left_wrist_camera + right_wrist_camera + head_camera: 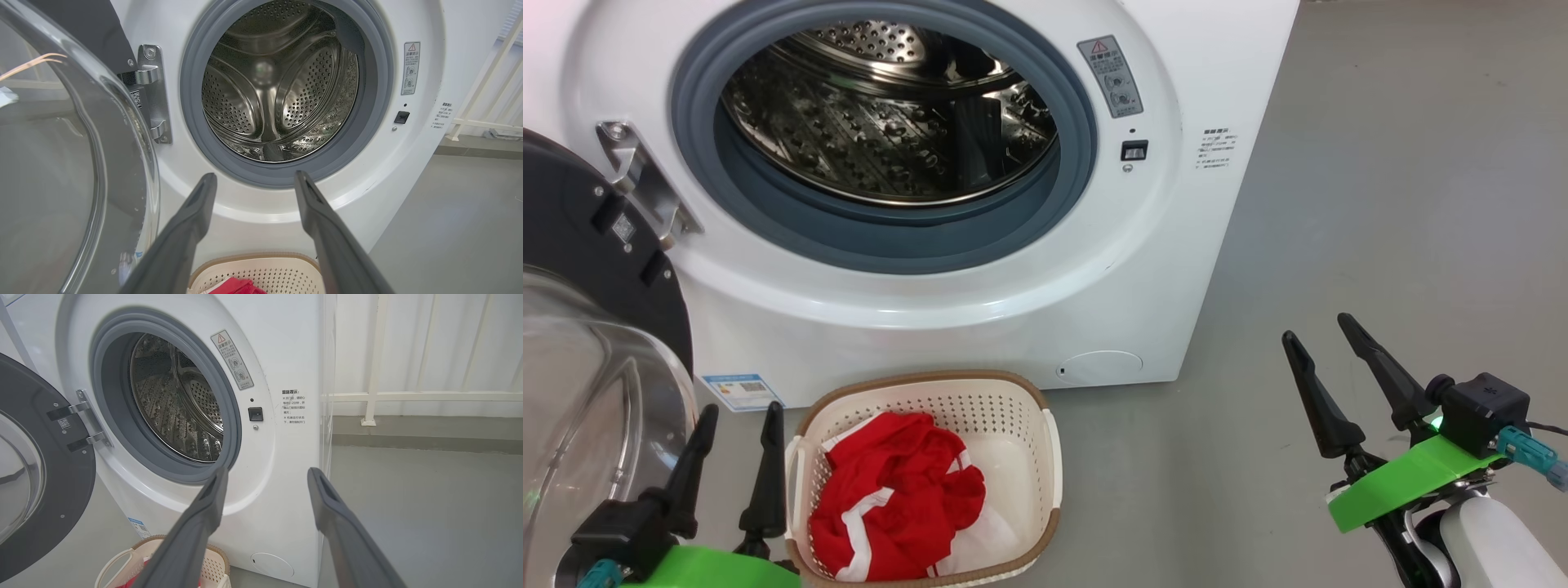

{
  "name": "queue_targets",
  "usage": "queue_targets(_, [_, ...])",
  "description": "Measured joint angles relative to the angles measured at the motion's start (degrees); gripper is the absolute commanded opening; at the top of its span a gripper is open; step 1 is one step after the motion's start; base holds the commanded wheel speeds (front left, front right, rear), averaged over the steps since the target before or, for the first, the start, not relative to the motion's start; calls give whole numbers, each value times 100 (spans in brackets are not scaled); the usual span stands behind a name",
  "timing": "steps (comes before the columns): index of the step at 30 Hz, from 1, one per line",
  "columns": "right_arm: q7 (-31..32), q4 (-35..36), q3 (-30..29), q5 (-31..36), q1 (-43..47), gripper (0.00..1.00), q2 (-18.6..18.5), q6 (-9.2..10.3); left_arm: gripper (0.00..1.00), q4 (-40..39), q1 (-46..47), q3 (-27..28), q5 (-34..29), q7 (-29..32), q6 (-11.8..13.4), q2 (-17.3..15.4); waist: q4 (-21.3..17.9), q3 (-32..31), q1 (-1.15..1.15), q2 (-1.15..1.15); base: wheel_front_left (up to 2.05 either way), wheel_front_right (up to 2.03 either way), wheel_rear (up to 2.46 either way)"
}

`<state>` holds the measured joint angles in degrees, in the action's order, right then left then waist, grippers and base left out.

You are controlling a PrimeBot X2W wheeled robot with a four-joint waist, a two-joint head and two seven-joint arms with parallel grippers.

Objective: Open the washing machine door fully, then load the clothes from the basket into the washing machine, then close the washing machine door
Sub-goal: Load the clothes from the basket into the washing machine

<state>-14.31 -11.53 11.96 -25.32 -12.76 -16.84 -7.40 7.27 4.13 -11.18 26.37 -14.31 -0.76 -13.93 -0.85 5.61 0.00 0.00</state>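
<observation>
Machine: The big white boxy front-loading washing machine is standing on the grey floor, its perforated steel drum gleaming inside the grey rubber seal.
Door: The large round glossy black door, with a bulging clear glass window at its centre, is hanging swung out to the robot's left on a steel hinge, clear of the opening.
Basket: The small cream-white perforated plastic basket with a brown woven-look rim is sitting on the floor just in front of the machine, below the opening, between the blue label sticker and the round white filter cap.
Clothes: The red fabric garments with white stripes are lying bunched inside the basket, heaped toward its left side.
Left end effector: The left end effector is hovering just beside the basket's left handle, between basket and door glass, its two long dark fingers spread wide and gripping nothing; in the left wrist view they are pointing at the lower rim of the opening.
Right end effector: The right end effector is hovering over bare floor well to the right of the basket, off the machine's right front corner, fingers wide apart and empty.
Backdrop: A white railing is running along the wall beyond the machine's right side.
</observation>
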Motion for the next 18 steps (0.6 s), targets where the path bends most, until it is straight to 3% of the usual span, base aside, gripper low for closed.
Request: queue_targets(18, [0, -3, 19, 0, -3, 100, 1, 0, 100, 45, 4, -1, 0, 0, -1, -3, 18, 21, 0, 0, 0, 0, 0])
